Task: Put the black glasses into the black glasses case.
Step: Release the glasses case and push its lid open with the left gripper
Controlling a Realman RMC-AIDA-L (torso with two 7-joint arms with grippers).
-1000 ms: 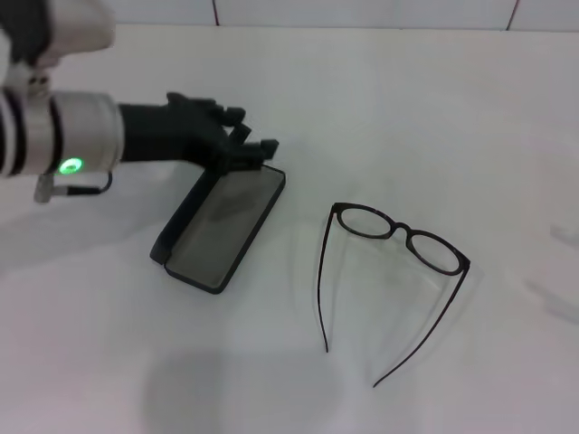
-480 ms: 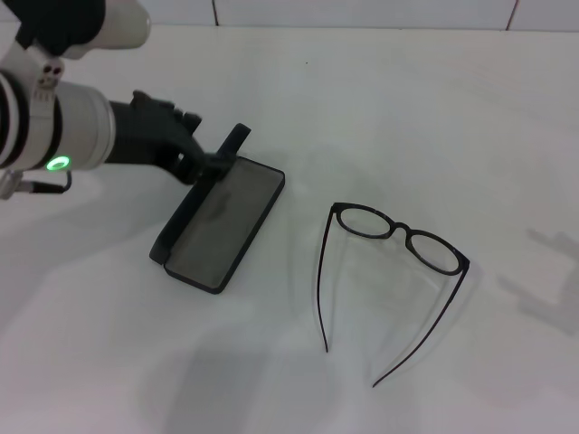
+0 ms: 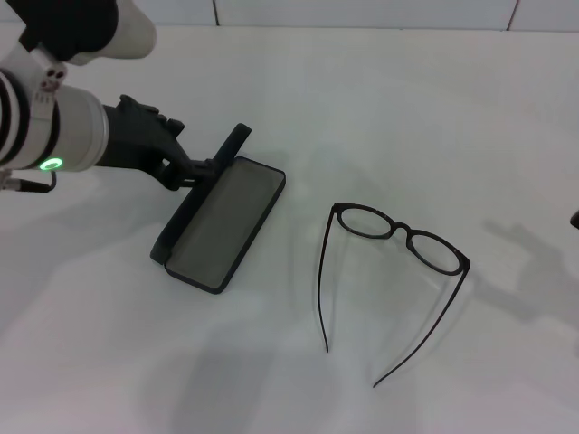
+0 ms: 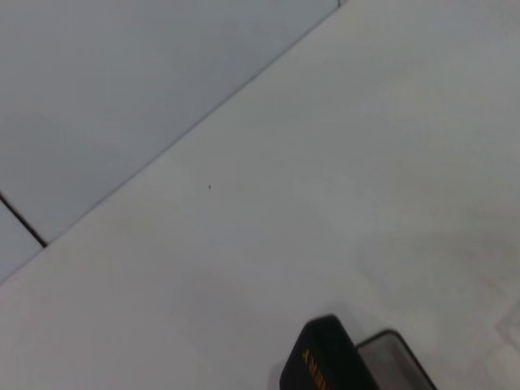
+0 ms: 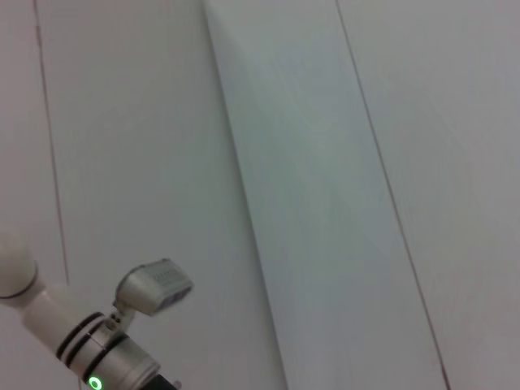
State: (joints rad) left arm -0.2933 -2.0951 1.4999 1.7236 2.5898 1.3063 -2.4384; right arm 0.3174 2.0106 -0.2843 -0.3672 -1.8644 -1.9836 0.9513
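**Black case lies open on the white table, glasses beside it**

Black glasses case (image 3: 220, 226) sits on the white table (image 3: 407, 108) at about nine o'clock from the middle of the head view. It is open: the grey lining of its flat tray faces up, and the lid stands raised along the tray's long edge at ten o'clock. The left wrist view shows only one corner of the case (image 4: 341, 361), with small orange lettering on the dark shell.

At the far end of that raised lid is the left gripper (image 3: 185, 165), black, on a white forearm with a green light. Its dark fingers (image 3: 149, 127) reach the lid's end, but the jaws are partly open, not pinching the lid.

Well apart from the case, at three o'clock from it, lie the black glasses (image 3: 398, 237), outside the case and untouched by either arm. The frame rests on the table with the two rounded lenses toward twelve o'clock and the temple arms unfolded, running toward six o'clock, their tips curving inward.

Of the right gripper (image 3: 575, 219) only a dark sliver shows at the three o'clock edge of the head view, so the state of its jaws cannot be told. Its shadow falls on the table near the glasses.
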